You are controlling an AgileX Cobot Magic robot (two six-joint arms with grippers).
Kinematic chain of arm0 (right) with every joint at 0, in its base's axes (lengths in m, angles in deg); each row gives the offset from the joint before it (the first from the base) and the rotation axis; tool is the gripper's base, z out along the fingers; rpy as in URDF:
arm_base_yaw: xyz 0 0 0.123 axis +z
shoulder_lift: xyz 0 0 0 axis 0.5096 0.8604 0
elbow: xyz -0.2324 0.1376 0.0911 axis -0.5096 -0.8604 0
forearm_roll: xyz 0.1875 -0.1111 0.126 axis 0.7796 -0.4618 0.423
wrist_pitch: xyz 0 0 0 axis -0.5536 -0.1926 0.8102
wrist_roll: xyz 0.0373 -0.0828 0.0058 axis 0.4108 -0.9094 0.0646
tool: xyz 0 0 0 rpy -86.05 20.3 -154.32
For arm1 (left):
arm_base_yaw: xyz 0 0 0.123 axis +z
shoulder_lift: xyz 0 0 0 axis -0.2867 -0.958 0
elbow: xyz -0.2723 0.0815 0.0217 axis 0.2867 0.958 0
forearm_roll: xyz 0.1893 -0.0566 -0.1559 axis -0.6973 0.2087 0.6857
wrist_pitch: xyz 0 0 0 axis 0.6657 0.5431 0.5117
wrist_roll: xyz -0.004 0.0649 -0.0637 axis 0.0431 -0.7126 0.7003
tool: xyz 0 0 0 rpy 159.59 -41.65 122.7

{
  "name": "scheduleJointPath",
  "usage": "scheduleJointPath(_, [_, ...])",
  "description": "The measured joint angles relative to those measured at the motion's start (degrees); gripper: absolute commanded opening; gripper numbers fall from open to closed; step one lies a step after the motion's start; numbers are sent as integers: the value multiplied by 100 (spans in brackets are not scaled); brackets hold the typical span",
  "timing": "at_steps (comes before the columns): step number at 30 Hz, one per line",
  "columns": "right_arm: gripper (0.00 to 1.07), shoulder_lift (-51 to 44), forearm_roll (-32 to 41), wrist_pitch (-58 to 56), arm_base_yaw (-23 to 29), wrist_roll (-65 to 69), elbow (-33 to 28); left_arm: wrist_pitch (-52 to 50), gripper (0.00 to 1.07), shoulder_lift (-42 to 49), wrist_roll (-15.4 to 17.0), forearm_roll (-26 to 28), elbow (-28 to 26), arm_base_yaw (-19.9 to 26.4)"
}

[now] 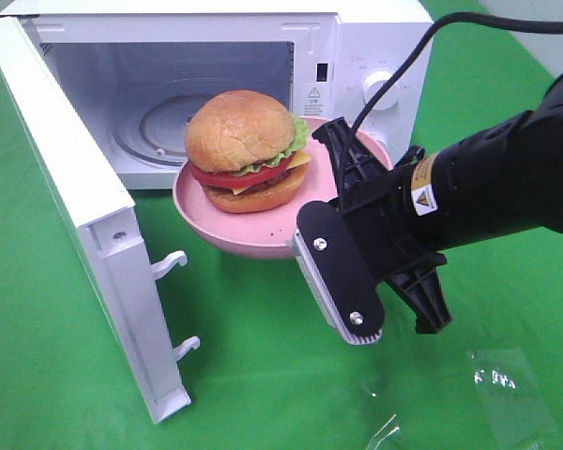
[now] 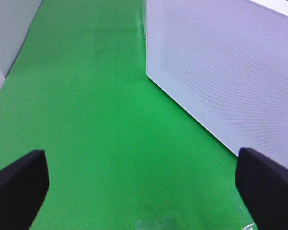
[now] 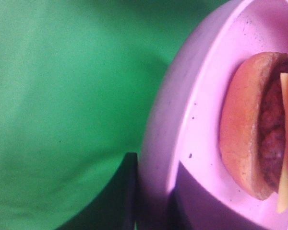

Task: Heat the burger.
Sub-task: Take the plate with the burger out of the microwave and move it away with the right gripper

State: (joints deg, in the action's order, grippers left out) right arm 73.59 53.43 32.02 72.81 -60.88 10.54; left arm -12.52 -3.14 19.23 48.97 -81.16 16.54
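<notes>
The burger (image 1: 244,150), with a golden bun, tomato, lettuce and patty, sits on a round pink plate (image 1: 227,236). The plate hangs in the air just in front of the microwave's open cavity. My right gripper (image 1: 336,155) is shut on the plate's right rim. The right wrist view shows that rim (image 3: 156,143) pinched between the dark fingers (image 3: 127,191), with the burger (image 3: 249,129) close beyond. My left gripper (image 2: 144,191) stands wide open over bare green cloth with nothing between its fingers. It is out of the exterior view.
The white microwave (image 1: 375,56) stands at the back, its door (image 1: 75,216) swung open to the left and the glass turntable (image 1: 155,127) bare. Its perforated side wall (image 2: 221,72) is near my left gripper. Clear plastic wrap (image 1: 507,384) lies at the front right.
</notes>
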Motion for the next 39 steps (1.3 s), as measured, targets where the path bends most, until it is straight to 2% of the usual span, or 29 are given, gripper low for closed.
scheduleJointPath(4, [0,-613,0,-149,0,103,-361,0,98,0,0,0,0,0])
scheduleJointPath(20, [0,-2114,0,-905,0,178,-1117,0,98,0,0,0,0,0])
scheduleJointPath(31, [0,-3317,-29,-1346,0,882,-1599,0,98,0,0,0,0,0])
scheduleJointPath(35, [0,-3718,-556,-1977,0,1679,-1644,0,98,0,0,0,0,0])
scheduleJointPath(38, [0,-3747,-688,-2057,0,1868,-1650,0,98,0,0,0,0,0])
scheduleJointPath(39, [0,-3770,-1037,-2223,0,2366,-1662,0,98,0,0,0,0,0])
